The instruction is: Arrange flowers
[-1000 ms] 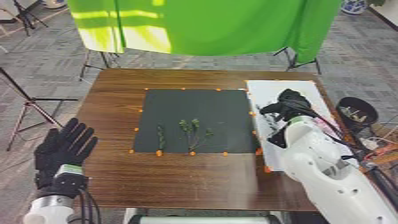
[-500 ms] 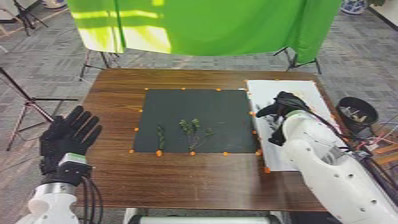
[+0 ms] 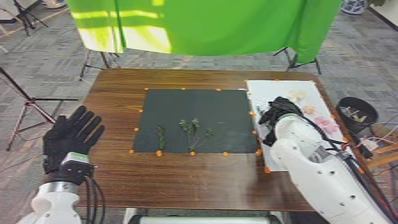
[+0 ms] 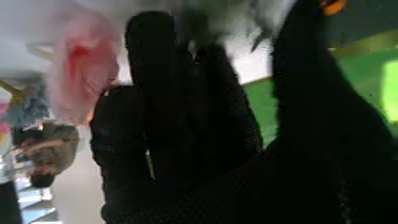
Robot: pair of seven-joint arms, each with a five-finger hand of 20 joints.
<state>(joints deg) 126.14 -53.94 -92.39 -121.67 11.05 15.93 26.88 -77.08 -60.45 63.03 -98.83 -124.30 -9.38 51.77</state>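
Both hands have shifted since the earliest frame: the left hand a little farther forward, the right hand slightly back, exposing more of the blooms beside it. At the left edge of the counter, the left hand is open, fingers straight and spread. Next, on the dark mat, lie a narrow sprig and a branching cluster of leafy stems. They look light and springy, best taken low on the bare stem so the leaves aren't bruised.

Farther right, over the white sheet, the right hand has its fingers extended and thumb apart, with blurred greenery near the fingertips; whether they touch, I can't tell. Right of it lie a cream flower, a peach one and pink blossoms. Their petals seem soft and crushable, so a light pinch on the stem should suit them.
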